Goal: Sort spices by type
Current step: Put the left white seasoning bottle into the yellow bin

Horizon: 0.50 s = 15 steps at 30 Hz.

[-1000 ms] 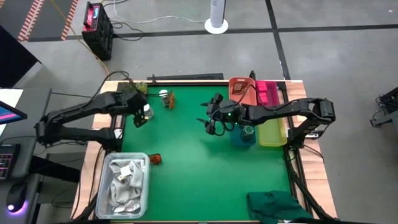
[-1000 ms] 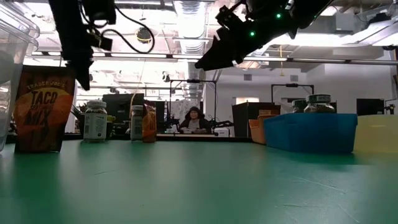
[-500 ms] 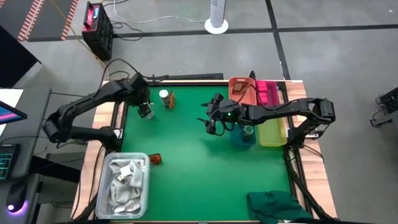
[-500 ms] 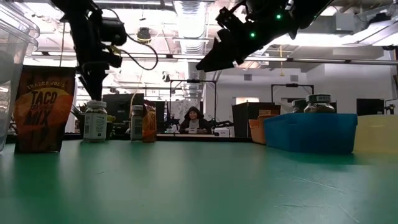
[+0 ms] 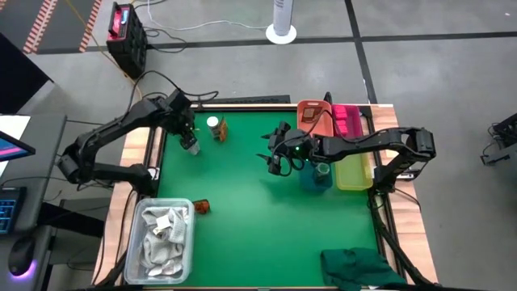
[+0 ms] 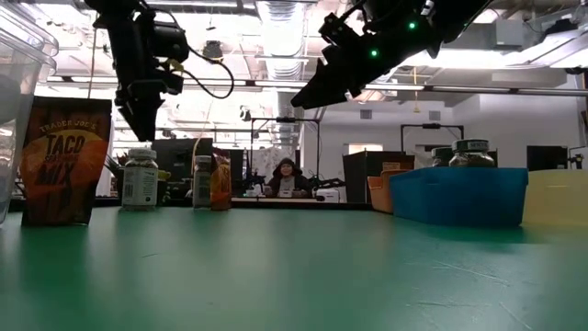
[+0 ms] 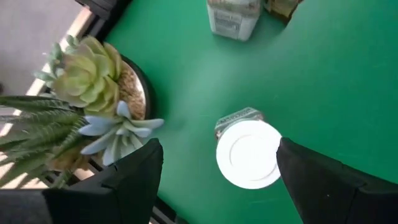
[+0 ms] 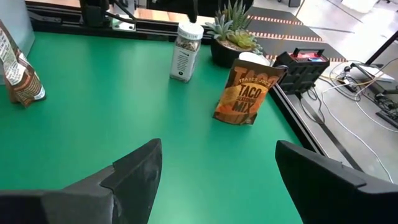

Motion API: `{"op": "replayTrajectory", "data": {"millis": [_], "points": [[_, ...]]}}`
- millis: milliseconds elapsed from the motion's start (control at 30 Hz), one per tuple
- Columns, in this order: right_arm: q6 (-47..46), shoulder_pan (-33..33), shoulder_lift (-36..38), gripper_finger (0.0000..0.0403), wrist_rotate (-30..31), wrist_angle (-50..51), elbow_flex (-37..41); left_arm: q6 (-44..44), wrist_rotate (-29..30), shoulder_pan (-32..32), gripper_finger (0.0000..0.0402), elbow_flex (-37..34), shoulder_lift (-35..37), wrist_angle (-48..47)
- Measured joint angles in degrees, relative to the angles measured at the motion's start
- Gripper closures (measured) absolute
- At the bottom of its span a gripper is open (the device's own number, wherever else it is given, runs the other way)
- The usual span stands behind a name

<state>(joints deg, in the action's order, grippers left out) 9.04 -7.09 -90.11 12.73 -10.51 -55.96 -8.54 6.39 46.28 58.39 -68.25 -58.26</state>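
Alignment was the job: we had the left gripper [image 7: 214,163] hovering above the white-capped glass spice jar [image 7: 248,152] at the far left corner of the green table [image 5: 258,202], jaws wide, holding nothing. In the left wrist view the cap sat between the fingers but off toward one; we'd centre it, then drop straight and close below the cap. Risk: the potted succulent plant [image 7: 93,93] just beside it. The right gripper [image 5: 279,159] waited mid-table, raised, jaws spread, empty, near the blue plastic bin [image 6: 457,196].

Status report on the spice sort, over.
Left claw open above white-capped jar. Right claw open, mid-table, empty. Potted succulent beside jar.
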Motion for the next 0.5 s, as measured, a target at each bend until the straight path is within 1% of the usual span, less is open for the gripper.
{"op": "replayTrajectory", "data": {"millis": [67,167,233,367,500], "points": [[-0.02,0.00,0.00,0.0066,0.00,0.00,0.00,-0.02,-0.31,0.00,0.0100,0.87,0.00,-0.76],[-0.42,0.00,0.00,0.0066,0.00,0.00,0.00,-0.02,-2.97,0.00,0.0100,1.09,-0.05,-1.77],[-0.42,0.00,0.00,0.0066,0.01,-0.02,0.00,0.43,-3.38,-0.02,0.0100,0.67,-0.24,-2.00],[-0.60,0.00,0.00,0.0066,-0.70,-0.04,0.00,4.44,-3.92,0.00,0.0100,-0.65,-1.36,-1.34],[-0.21,0.46,0.00,0.0066,-0.89,-0.07,0.00,5.82,-4.64,-0.20,0.0100,-2.50,-2.82,-0.75]]}}
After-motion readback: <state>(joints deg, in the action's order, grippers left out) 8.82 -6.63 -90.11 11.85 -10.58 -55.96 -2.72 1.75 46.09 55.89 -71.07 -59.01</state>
